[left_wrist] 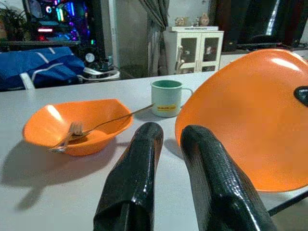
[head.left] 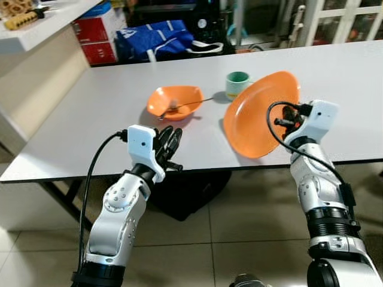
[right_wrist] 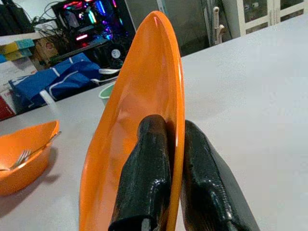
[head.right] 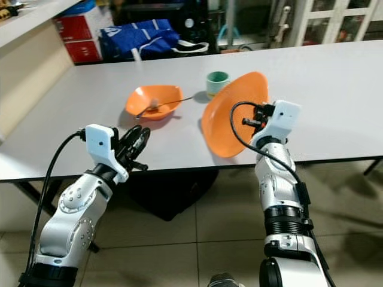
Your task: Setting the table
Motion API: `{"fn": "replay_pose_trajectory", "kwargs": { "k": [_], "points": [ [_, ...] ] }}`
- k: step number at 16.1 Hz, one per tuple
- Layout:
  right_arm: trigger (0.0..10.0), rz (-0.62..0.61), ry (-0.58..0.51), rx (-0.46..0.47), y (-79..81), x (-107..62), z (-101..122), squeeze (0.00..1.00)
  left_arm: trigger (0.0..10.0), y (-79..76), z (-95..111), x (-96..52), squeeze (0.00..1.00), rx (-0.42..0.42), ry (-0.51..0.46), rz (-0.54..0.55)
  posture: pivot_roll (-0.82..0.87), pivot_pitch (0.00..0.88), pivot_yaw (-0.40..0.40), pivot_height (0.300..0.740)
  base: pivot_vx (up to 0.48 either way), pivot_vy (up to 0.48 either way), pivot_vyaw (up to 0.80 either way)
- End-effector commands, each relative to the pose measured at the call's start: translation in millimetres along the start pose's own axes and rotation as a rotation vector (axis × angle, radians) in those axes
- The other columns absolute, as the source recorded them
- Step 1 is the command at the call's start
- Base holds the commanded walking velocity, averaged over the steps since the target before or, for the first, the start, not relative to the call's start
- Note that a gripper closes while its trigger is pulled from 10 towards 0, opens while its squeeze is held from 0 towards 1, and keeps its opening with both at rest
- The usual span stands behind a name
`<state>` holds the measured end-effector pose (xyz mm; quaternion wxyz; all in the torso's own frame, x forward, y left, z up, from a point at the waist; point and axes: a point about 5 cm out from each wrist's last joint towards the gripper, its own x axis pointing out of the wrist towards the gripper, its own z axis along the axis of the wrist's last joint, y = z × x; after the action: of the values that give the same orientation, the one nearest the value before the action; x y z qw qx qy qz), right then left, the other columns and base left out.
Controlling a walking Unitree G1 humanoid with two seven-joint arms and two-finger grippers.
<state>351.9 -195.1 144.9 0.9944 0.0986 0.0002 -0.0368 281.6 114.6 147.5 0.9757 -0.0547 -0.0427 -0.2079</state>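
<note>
My right gripper (head.left: 291,116) is shut on the rim of a large orange plate (head.left: 254,116), holding it tilted on edge above the white table (head.left: 108,113) near its front edge. The plate's rim runs between the two black fingers (right_wrist: 149,178) in the right wrist view. An orange bowl (head.left: 174,101) with a fork (head.left: 185,106) resting in it sits on the table to the left of the plate. Behind the plate stands a green mug (head.left: 237,85). My left gripper (head.left: 169,146) hovers at the table's front edge, short of the bowl, its fingers (left_wrist: 139,178) slightly apart and empty.
A blue bag (head.left: 152,39) and red boxes (head.left: 96,33) stand beyond the table's far side. A white counter (head.left: 36,30) runs along the left. A dark object (head.left: 179,194) lies on the tiled floor under the table. The table's far right end is bare.
</note>
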Motion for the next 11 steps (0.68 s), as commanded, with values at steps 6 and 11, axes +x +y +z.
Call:
{"fn": "replay_pose_trajectory", "kwargs": {
  "k": [6,11],
  "points": [
    [10.0,0.036,0.128,-0.107,0.7,-6.3,-28,0.0,10.0,9.2,3,-0.2,0.0,0.037,0.002,0.051,-0.28,0.0,0.125,0.74,0.0,0.0,0.0],
    [10.0,0.052,0.092,-0.134,2.1,-5.8,-24,0.0,10.0,8.4,4,1.3,0.0,0.033,-0.004,0.052,-0.28,0.0,0.127,0.74,0.0,0.0,0.0]
  ]
}}
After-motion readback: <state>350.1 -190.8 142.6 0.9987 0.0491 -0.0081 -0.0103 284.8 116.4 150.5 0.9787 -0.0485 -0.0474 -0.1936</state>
